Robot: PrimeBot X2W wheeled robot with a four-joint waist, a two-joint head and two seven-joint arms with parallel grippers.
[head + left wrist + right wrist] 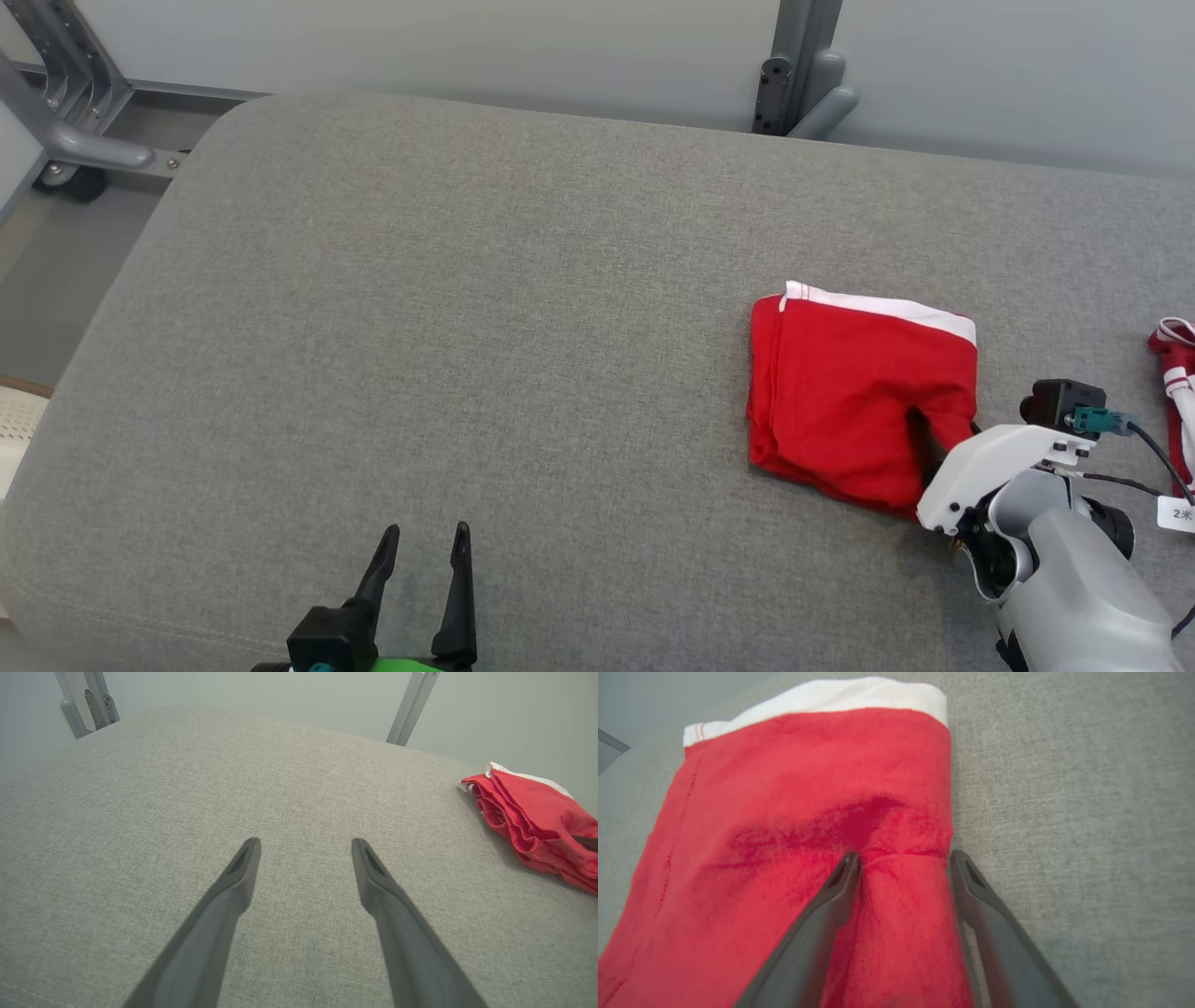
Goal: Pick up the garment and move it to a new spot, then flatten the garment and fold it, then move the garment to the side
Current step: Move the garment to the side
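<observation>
The garment (840,401) is red with a white band, folded into a small square on the right part of the grey padded table (467,327). My right gripper (943,434) rests at its near right corner, jaws open. In the right wrist view, the right gripper (903,858) straddles a raised ridge of the garment (808,788) along its right edge, one finger pressing on top of the cloth. My left gripper (425,537) is open over bare table at the near edge, far to the left of the garment. The left wrist view shows the left gripper (306,847) empty, with the garment (537,816) at its right.
Another red and white cloth (1174,364) lies at the table's far right edge, beside a cable with a white tag (1178,513). Grey metal frame posts (803,75) stand behind the table, and a wheeled frame (65,131) stands at the back left.
</observation>
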